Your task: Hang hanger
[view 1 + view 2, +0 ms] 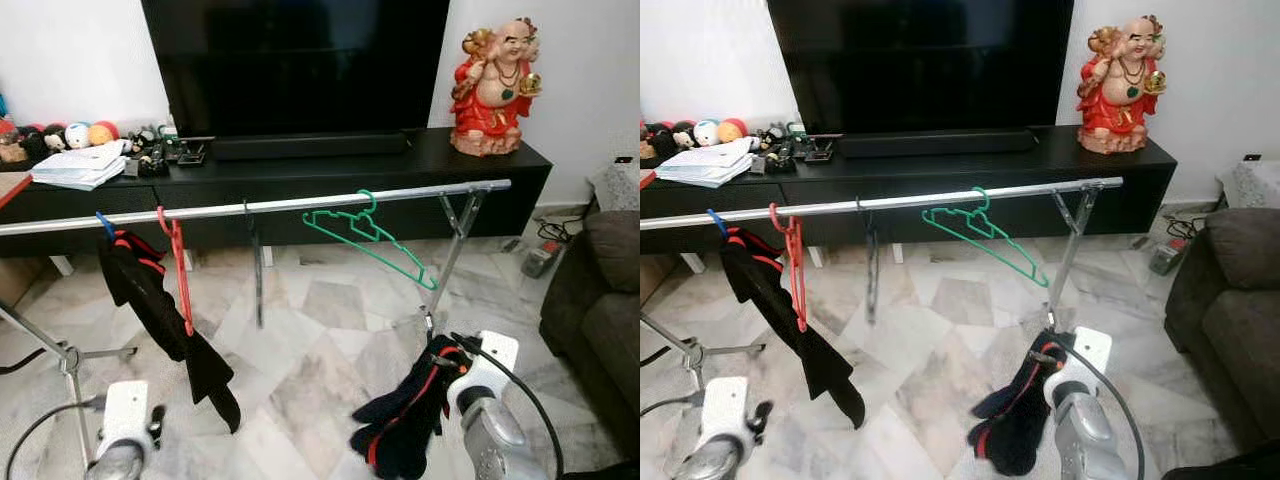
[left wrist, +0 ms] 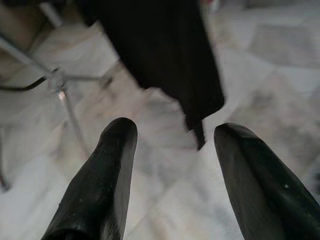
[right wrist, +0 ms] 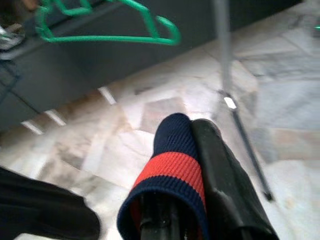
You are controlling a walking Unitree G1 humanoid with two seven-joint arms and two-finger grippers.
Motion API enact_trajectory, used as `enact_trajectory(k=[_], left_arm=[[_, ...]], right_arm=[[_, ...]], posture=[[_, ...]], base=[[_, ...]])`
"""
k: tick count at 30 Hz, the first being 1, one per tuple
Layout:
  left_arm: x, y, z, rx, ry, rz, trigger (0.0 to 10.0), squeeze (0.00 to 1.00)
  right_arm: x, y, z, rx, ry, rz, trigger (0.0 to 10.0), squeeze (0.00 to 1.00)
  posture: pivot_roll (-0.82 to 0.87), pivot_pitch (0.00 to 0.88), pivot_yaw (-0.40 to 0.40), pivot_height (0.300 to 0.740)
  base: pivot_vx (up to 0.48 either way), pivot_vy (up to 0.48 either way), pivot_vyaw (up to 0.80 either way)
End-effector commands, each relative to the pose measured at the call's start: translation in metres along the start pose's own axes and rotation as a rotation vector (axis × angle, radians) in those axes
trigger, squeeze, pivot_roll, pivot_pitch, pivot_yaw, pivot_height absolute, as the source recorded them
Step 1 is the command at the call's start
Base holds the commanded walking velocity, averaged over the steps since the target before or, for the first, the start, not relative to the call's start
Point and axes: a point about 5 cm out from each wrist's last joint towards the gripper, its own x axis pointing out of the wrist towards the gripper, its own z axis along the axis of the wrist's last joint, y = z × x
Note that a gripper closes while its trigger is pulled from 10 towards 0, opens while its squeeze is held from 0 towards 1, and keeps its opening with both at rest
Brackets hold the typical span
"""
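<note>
Down low over the marble floor (image 1: pixel 300 390), the right end effector (image 3: pixel 192 200) is pinching a navy garment (image 1: pixel 405 425) with red stripes, which dangles beneath it. The left end effector (image 2: pixel 172 170) hangs with its fingers spread, gripping nothing. Farther out, one silver rail (image 1: pixel 250 207) runs left to right on a metal stand. Four hangers are on it: a green hanger (image 1: pixel 365 235), empty and tilted with its long axis sloping down to the right, an empty black one seen edge-on, a red hanger (image 1: pixel 180 270) drooping steeply, and a blue one carrying a black garment (image 1: pixel 160 310). Behind sit a black TV console (image 1: pixel 330 175), a television (image 1: pixel 295 65), and one red statue (image 1: pixel 495 90); a dark sofa (image 1: pixel 600 300) stands at right.
</note>
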Motion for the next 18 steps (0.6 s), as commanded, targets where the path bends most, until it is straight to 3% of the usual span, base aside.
enact_trajectory(k=[1,4,9,14,18], left_arm=[[-0.001,0.002,0.002,0.01,-0.036,-0.001,10.0,0.0],[-0.008,-0.009,0.012,0.037,-0.153,-0.042,10.0,0.0],[-0.019,-0.017,0.014,0.054,-0.226,-0.072,10.0,0.0],[-0.023,-0.014,0.022,0.056,-0.273,-0.058,10.0,0.0],[-0.023,-0.01,0.032,0.055,-0.304,-0.045,10.0,0.0]], right_arm=[[0.0,-0.003,0.002,0.007,-0.026,-0.006,10.0,0.0],[-0.005,-0.014,-0.002,0.014,-0.032,-0.013,10.0,0.0],[-0.009,-0.024,-0.01,-0.01,-0.006,-0.038,10.0,0.0],[-0.009,-0.028,-0.01,-0.071,-0.002,-0.035,10.0,0.0],[-0.009,-0.028,-0.009,-0.059,-0.01,-0.023,10.0,0.0]], posture=[[-0.03,0.0,0.057,0.74],[0.0,0.0,0.035,0.74],[0.04,0.0,0.006,0.74],[0.07,0.0,-0.009,0.74],[0.08,0.0,-0.019,0.74]], base=[[0.0,0.0,0.0],[0.0,0.0,0.0],[0.05,0.0,0.0],[0.308,0.0,0.0],[0.356,0.0,0.79]])
